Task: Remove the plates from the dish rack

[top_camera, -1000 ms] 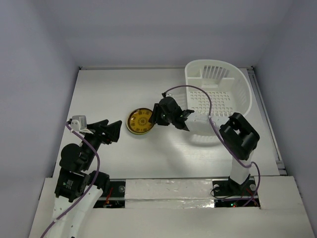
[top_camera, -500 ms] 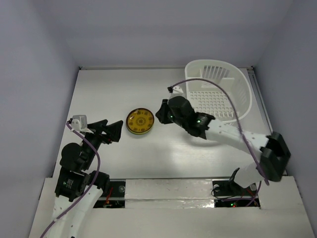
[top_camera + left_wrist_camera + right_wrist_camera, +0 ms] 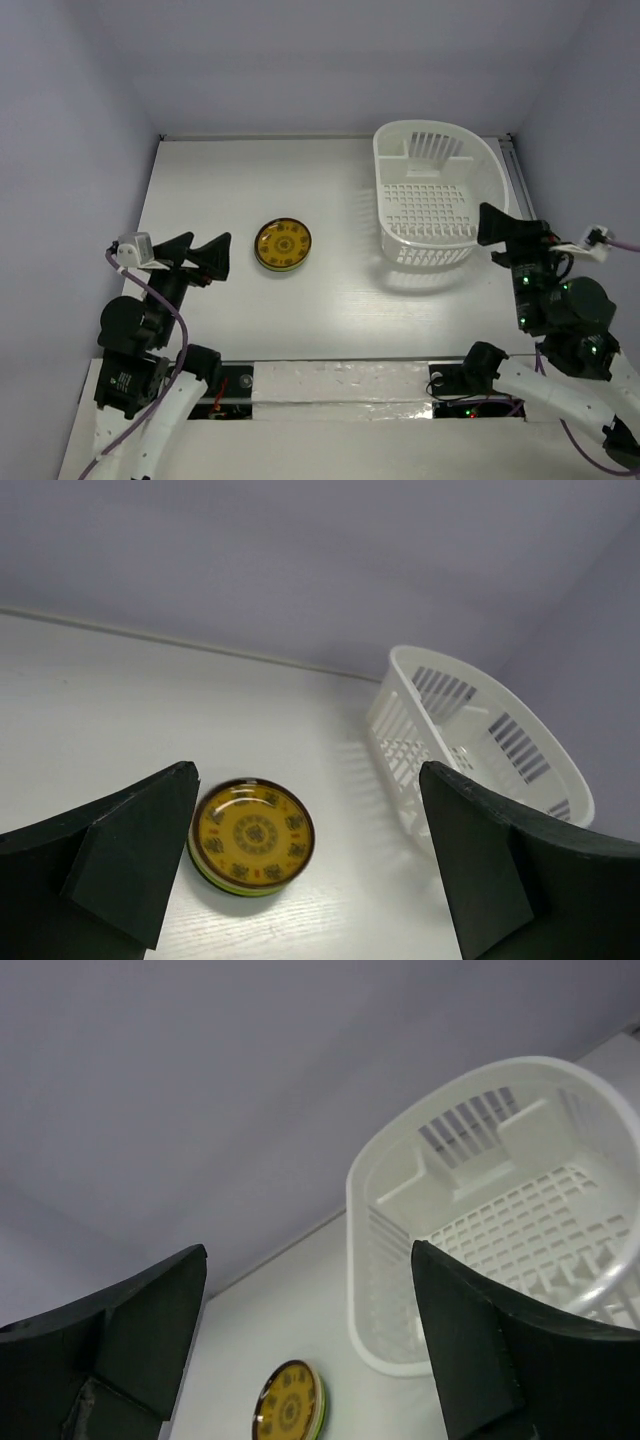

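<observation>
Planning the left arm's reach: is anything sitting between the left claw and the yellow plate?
Nothing visible stands between the left claw and the yellow plate; the dish rack stands off to the plate's right.

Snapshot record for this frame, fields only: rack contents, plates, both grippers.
rack: white slotted plastic dish rack, far right of the white table, no plates inside
plates: amber-yellow round plate with dark pattern tops a stack left of the rack; lime green edge beneath; count cannot be told
left gripper: open, empty, near side of the stack
right gripper: open, empty, by the rack's right side
task state: rack looks unloaded
</observation>
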You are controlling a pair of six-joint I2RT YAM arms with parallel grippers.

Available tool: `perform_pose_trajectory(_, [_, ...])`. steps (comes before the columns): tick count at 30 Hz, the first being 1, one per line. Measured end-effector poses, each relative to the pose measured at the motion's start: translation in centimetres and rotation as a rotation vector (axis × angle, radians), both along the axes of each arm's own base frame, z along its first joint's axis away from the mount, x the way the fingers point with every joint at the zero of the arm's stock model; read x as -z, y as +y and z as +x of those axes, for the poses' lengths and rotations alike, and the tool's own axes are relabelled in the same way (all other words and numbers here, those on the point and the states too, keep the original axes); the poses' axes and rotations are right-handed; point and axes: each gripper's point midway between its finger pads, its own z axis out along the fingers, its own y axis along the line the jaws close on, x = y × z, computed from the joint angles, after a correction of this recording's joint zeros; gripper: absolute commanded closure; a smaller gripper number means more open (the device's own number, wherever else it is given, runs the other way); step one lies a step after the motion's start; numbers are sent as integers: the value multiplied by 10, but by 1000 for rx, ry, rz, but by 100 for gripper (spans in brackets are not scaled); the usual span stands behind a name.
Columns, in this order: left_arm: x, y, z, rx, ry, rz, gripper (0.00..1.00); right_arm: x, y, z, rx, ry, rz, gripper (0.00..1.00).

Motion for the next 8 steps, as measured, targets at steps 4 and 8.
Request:
perform_pose_trajectory(4, [-5,14,0,-74,-20,11,8,15,-28,-9,83,5,33,10])
perform_pose_trajectory(8, [-3,20,1,-104,-18,13,8,32,-18,1,101,64,-44,8])
